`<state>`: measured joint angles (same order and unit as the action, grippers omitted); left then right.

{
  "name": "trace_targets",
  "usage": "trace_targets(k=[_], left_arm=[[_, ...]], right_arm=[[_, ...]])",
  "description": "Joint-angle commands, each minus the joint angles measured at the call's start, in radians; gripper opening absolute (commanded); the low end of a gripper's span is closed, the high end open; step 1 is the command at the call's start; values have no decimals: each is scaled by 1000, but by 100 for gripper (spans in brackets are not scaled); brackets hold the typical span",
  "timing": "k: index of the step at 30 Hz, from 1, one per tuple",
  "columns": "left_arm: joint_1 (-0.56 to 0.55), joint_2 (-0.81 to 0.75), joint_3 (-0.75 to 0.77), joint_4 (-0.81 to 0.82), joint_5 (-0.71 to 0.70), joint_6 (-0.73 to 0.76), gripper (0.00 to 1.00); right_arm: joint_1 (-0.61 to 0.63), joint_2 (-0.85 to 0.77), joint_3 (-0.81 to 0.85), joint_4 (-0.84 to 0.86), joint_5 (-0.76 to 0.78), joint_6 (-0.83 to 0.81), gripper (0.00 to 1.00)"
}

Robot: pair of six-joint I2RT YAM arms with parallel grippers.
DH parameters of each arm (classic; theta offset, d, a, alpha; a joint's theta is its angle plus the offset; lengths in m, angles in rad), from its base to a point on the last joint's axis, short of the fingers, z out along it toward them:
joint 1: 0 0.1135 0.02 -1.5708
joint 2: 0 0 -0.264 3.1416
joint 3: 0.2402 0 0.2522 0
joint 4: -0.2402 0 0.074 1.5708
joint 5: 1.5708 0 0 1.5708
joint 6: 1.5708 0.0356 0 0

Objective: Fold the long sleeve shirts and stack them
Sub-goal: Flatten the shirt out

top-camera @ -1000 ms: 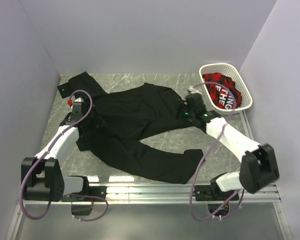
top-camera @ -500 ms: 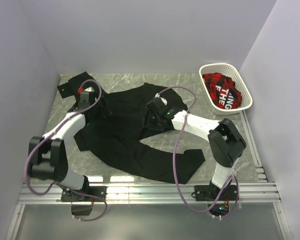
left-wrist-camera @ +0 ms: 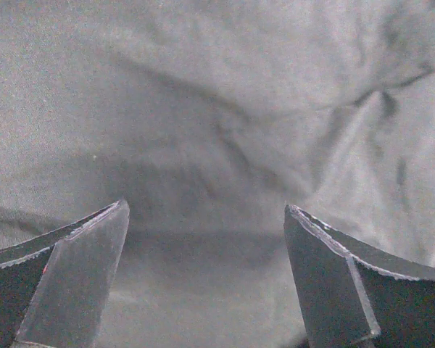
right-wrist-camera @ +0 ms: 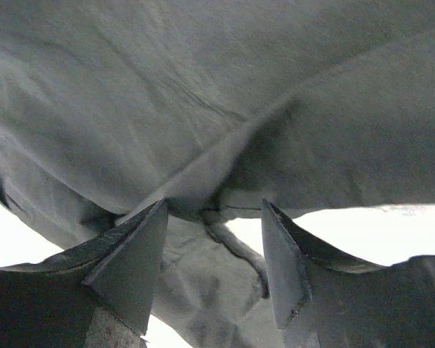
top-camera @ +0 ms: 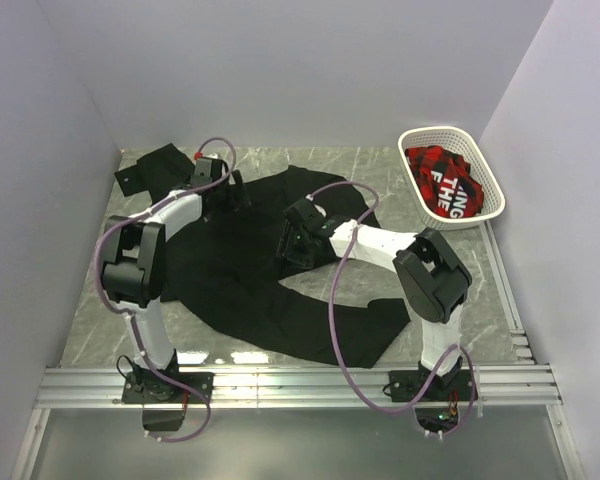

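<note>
The marble-patterned table [top-camera: 370, 162] carries one large black shirt [top-camera: 235, 275], spread out and rumpled. It lies well to the left of the white basket [top-camera: 493, 190] and reaches nearer the arm bases than the basket does. One sleeve trails toward the near edge, ending below and to the left of the basket.

The basket itself sits at the far right of the table and holds a bundled red-and-black garment [top-camera: 438, 160] with white lettering.

Both arms reach out over the shirt. The right gripper [top-camera: 287, 248] is the closer of the two to the basket, down on the cloth near the shirt's middle. In the right wrist view, the right gripper [right-wrist-camera: 214, 206] has its jaws partly apart, and a raised fold of the shirt [right-wrist-camera: 203, 185] runs into the gap between the tips. The fold is not pinched flat, and bright table shows beneath it.

The left gripper [top-camera: 238, 192] is farther from the basket, over the shirt's far-left part. In the left wrist view, the left gripper [left-wrist-camera: 206, 210] stands spread wide above smooth dark fabric [left-wrist-camera: 225, 109], with nothing between the jaws. Whether its tips touch the cloth cannot be told.
</note>
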<state>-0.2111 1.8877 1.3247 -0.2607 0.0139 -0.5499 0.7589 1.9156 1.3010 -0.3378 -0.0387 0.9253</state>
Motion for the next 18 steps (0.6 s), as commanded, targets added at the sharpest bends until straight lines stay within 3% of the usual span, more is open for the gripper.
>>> trace_targets(k=[1, 5, 8, 9, 12, 18], left_arm=[[3, 34, 33, 32, -8, 25, 95], [3, 91, 42, 40, -5, 28, 95], [3, 129, 71, 25, -8, 31, 95], [3, 139, 77, 23, -11, 31, 95], [3, 171, 106, 15, -11, 21, 95], [25, 249, 174, -2, -86, -59, 95]], right_arm=[[11, -4, 43, 34, 8, 27, 56], [17, 16, 52, 39, -6, 38, 46], [28, 29, 60, 33, -7, 38, 29], [31, 28, 63, 29, -9, 29, 16], [37, -13, 57, -6, -39, -12, 0], [63, -194, -29, -120, -174, -159, 0]])
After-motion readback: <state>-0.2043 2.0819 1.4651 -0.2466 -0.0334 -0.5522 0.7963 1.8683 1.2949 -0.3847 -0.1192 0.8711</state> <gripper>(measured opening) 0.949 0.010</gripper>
